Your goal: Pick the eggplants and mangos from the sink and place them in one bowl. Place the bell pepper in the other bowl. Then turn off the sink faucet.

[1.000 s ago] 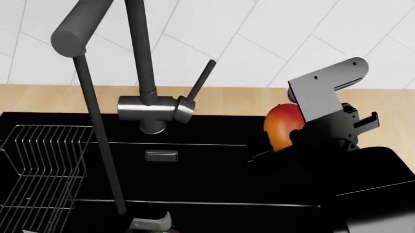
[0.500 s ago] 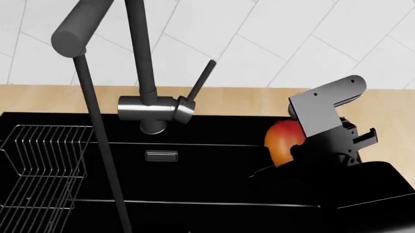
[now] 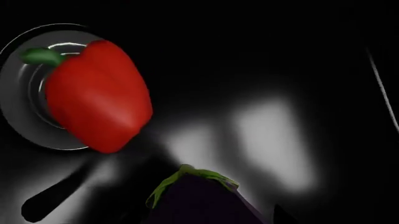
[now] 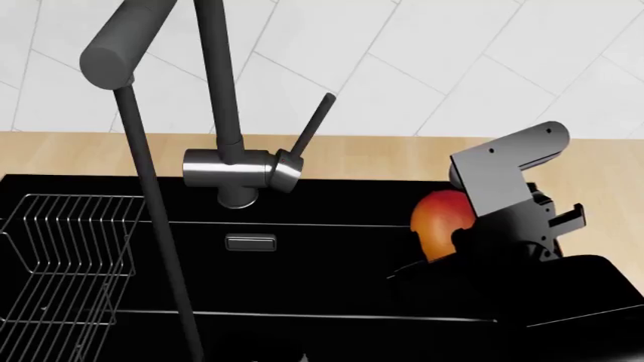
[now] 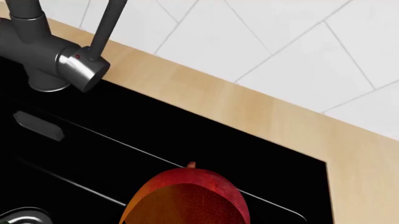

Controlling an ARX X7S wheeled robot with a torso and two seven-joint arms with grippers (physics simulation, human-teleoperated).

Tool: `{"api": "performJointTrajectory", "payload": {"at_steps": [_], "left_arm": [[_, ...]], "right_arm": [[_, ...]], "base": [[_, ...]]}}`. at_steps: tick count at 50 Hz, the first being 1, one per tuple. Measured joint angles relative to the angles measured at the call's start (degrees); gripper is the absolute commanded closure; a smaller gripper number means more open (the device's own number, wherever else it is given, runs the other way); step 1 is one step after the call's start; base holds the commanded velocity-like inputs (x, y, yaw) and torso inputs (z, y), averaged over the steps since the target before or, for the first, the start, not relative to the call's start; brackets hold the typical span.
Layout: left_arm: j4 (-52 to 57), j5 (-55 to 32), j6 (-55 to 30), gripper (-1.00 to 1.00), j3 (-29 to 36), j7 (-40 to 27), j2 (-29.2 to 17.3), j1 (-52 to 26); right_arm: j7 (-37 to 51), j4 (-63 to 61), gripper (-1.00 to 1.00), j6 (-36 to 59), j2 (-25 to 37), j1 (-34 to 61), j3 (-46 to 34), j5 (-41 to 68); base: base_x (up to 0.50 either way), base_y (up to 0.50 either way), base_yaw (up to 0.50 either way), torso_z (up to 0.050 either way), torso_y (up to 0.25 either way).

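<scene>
The orange-red mango (image 4: 440, 220) hangs above the black sink's (image 4: 332, 264) right side, with my right gripper (image 4: 455, 230) shut on it. In the right wrist view the mango (image 5: 187, 198) fills the near edge and hides the fingers. The left wrist view looks onto the sink floor. There the red bell pepper (image 3: 96, 95) lies over the steel drain (image 3: 16, 98), and the dark-purple eggplant (image 3: 199, 200) with its green cap sits right at my left jaws. Their fingers are lost in the dark. The faucet (image 4: 237, 170) stands at the back with its lever (image 4: 312, 124) raised. Both bowls are out of view.
A wire rack (image 4: 60, 264) sits in the sink's left part. A thin dark line runs down from the faucet spout (image 4: 116, 49) into the basin. The wooden counter (image 4: 604, 173) and a tiled wall (image 4: 423, 68) lie behind the sink.
My right gripper has sunk slightly with the mango. A grey part at the bottom edge of the head view has dropped out of sight.
</scene>
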Motion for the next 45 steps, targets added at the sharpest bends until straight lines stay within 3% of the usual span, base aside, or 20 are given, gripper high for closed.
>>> {"api": "performJointTrajectory", "payload": {"at_steps": [12, 26, 45], "left_arm": [[9.9, 3.9, 1.3, 1.0, 2.8, 4.9, -3.1, -3.4], [23.1, 16.7, 10.2, 1.0, 8.6, 14.3, -9.5, -6.8], [44.5, 27.0, 16.8, 1.0, 10.8, 14.8, -20.0, -9.5]], "right_arm": [[0.4, 0.0, 1.0, -0.2, -0.3, 0.5, -0.1, 0.1], [2.6, -0.3, 1.0, -4.4, -1.5, 0.6, 3.0, -0.2], [5.0, -13.9, 1.0, -5.4, -2.5, -6.0, 12.8, 3.1]], "base": [[0.0, 0.0, 0.0, 0.0, 0.0], [0.0, 0.0, 0.0, 0.0, 0.0], [0.0, 0.0, 0.0, 0.0, 0.001]]}}
